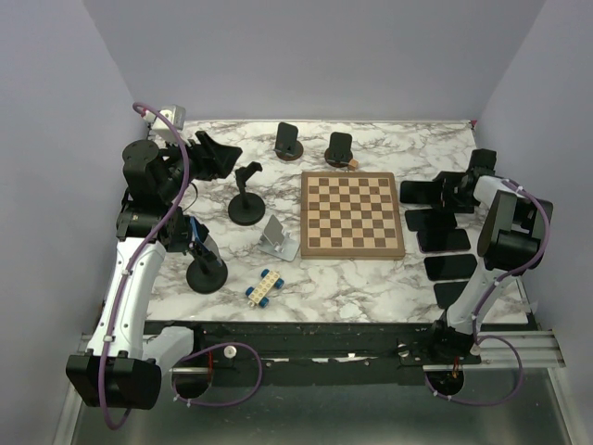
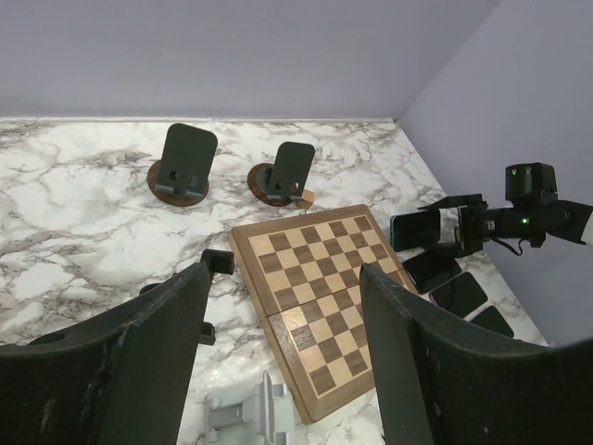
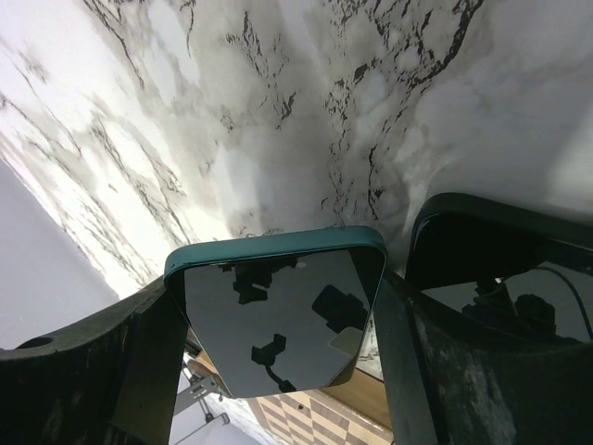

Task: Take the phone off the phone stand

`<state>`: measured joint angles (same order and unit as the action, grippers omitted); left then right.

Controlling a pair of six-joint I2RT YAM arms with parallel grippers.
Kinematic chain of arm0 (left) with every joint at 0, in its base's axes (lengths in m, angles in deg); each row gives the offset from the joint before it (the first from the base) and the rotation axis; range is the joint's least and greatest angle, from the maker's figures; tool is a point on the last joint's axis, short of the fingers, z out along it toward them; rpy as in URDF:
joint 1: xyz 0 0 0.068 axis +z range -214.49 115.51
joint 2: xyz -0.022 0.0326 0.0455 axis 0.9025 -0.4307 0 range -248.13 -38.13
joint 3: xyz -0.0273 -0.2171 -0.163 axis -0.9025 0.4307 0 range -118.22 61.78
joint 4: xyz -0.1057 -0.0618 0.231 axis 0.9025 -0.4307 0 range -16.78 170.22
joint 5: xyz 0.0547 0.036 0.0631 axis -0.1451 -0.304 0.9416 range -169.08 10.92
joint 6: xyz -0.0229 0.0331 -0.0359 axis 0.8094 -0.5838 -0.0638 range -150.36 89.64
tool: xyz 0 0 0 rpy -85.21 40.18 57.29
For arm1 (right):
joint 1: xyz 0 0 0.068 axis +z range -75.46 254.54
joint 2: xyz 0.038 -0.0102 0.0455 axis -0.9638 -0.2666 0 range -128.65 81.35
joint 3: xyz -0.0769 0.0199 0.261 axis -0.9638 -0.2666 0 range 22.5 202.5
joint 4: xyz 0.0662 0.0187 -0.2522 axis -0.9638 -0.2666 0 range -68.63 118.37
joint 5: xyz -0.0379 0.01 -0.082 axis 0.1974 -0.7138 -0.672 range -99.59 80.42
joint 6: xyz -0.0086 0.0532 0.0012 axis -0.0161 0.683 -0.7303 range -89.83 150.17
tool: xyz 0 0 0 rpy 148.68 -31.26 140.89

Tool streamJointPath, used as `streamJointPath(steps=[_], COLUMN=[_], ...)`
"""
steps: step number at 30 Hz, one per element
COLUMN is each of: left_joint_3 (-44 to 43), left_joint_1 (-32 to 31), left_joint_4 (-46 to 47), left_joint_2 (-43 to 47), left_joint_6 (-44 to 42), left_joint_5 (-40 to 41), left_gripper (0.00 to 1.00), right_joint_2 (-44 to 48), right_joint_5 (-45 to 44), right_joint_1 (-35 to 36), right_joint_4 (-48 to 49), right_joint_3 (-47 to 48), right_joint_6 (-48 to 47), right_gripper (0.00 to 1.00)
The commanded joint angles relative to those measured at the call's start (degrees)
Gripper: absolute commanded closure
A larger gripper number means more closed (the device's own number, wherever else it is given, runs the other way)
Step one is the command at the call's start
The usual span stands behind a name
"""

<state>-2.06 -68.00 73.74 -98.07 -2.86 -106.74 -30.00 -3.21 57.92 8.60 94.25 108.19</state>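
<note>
Right gripper (image 3: 278,287) pinches the phone (image 3: 274,329) across its side edges, apparently to keep it lifted off the worktop (image 3: 278,111) beneath. Left gripper (image 2: 285,278) hangs spread, empty.

Seemingly teal phone (image 3: 273,320), white-marbled table (image 1: 371,278)

1. The desk (image 1: 371,278) is surfaced in smooth white marble pattern, veined grey.
2. The chessboard (image 1: 352,214) is made of wood, faintly sheened.
3. The phone (image 3: 278,315) is faced with glossy, mirror-like glass.
4. The phone stand (image 2: 188,153) is finished matt black.
</note>
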Motion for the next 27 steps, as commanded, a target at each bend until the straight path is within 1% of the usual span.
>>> streamJointPath(steps=[1, 2, 3, 5, 8, 9, 12, 14, 16, 20, 21, 24, 27], left_joint_3=[0.29, 0.29, 0.3, 0.29, 0.29, 0.33, 0.38, 0.38, 0.38, 0.38, 0.4, 0.38, 0.38], left_joint_1=[-0.27, -0.27, -0.27, -0.27, -0.27, -0.27, -0.28, -0.27, -0.28, -0.27, -0.27, -0.27, -0.27], left_joint_4=[0.5, 0.5, 0.5, 0.46, 0.5, 0.5, 0.46, 0.48, 0.5, 0.59, 0.59, 0.58, 0.59], left_joint_2=[0.09, 0.13, 0.17, 0.18, 0.22, 0.21, 0.19, 0.16, 0.18, 0.09, 0.05, 0.08, 0.17], left_joint_6=[0.44, 0.44, 0.44, 0.44, 0.44, 0.44, 0.44, 0.44, 0.53, 0.71, 0.71, 0.71, 0.77], left_joint_5=[-1.17, -1.19, -1.22, -1.22, -1.22, -1.22, -1.13, -1.19, -1.2, -1.39, -1.33, -1.27, -1.35], left_gripper=[0.26, 0.26, 0.26, 0.26, 0.26, 0.26, 0.26, 0.26, 0.26, 0.26, 0.26, 0.26, 0.26], right_joint_2=[0.11, 0.0, -0.09, -0.08, -0.33, -0.52, -0.86, -0.8, -0.8, -1.21, -1.32, -1.5, -1.45], right_joint_5=[-3.65, -3.84, -4.03, -4.24, -3.94, -3.83, -3.82, -4.15, -4.17, -3.39, -3.36, -3.56, -3.65], right_joint_1=[-0.47, -0.43, -0.46, -0.43, -0.43, -0.43, -0.43, -0.43, -0.44, -0.43, -0.45, -0.43, -0.43], right_joint_4=[-5.59, -6.24, -6.77, -7.04, -6.71, -6.83, -7.08, -7.12, -7.06, -6.77, -6.87, -7.03, -7.04], right_joint_3=[0.82, 1.29, 1.61, 1.84, 1.99, 2.21, 2.61, 2.45, 2.27, 1.99, 2.08, 2.34, 2.43], right_joint_6=[-1.59, -1.84, -1.98, -2.03, -2.23, -2.21, -2.52, -2.43, -2.33, -1.99, -2.01, -2.25, -2.61], right_gripper=[0.61, 0.57, 0.56, 0.46, 0.42, 0.37, 0.34, 0.29, 0.27, 0.15, 0.1, 0.03, 0.01])
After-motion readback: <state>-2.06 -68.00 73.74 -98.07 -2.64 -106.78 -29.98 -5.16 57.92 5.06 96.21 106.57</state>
